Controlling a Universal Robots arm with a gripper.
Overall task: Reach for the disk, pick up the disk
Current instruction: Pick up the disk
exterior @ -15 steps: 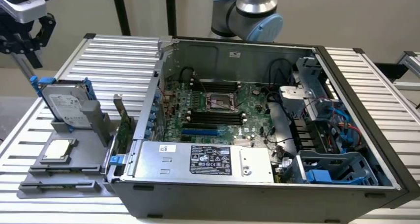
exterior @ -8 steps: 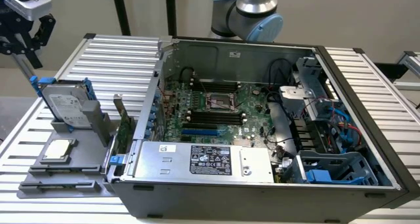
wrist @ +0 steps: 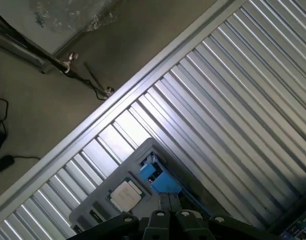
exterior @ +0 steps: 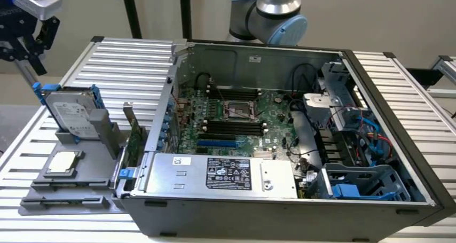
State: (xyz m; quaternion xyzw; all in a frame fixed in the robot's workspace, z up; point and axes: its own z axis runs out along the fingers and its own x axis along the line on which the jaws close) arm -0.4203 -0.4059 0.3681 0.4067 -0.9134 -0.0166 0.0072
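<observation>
Disk [exterior: 71, 112] stands on edge in a slot of the grey holder [exterior: 78, 187], at the exterior view's left, on the ribbed counter [exterior: 128, 61] just beside the open computer case [exterior: 285, 147]. Its label faces the camera and its blue rails run up both sides. A small chip [exterior: 64, 162] lies flat in the holder, nearer the camera than the disk.

The tool [exterior: 29, 53] hangs above and behind the disk, well apart from it; its jaws are together, with nothing between them. The wrist view looks down on a blue rail [wrist: 160, 181] and the chip, so the tool seems roughly over the holder but not yet centred on the disk.

The step in hand is the reach. To do it well, the tool should probably line up square with the thin top edge and come straight down, so that it closes across the two broad faces. Coming in at a slant risks knocking a rail or tipping the disk in its slot. The holder's upright post beside the disk leaves little room on that side.
</observation>
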